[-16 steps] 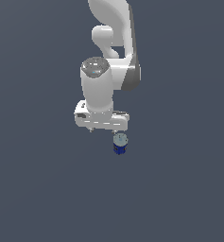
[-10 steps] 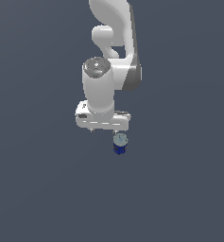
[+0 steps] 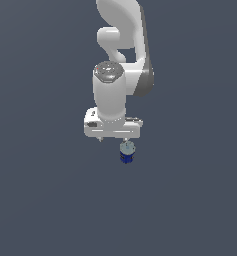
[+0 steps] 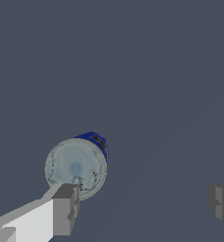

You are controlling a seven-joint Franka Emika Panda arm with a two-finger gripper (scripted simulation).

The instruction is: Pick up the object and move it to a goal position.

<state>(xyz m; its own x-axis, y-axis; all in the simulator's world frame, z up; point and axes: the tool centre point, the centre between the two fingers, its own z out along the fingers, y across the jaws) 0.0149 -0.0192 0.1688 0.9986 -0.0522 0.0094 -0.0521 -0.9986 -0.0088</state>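
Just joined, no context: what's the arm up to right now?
A white Franka arm hangs over a small dark blue cylinder with a pale round top. The pincer is open and holds nothing. In the wrist view one finger sits right by the cylinder's top and the other is far off, so the cylinder is not centred between the fingers. Nothing is grasped yet.

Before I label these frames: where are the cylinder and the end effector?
cylinder [image 4: 76, 168]: wrist view, its pale round top.
end effector [image 4: 144, 205]: wrist view, midway between its open fingertips.
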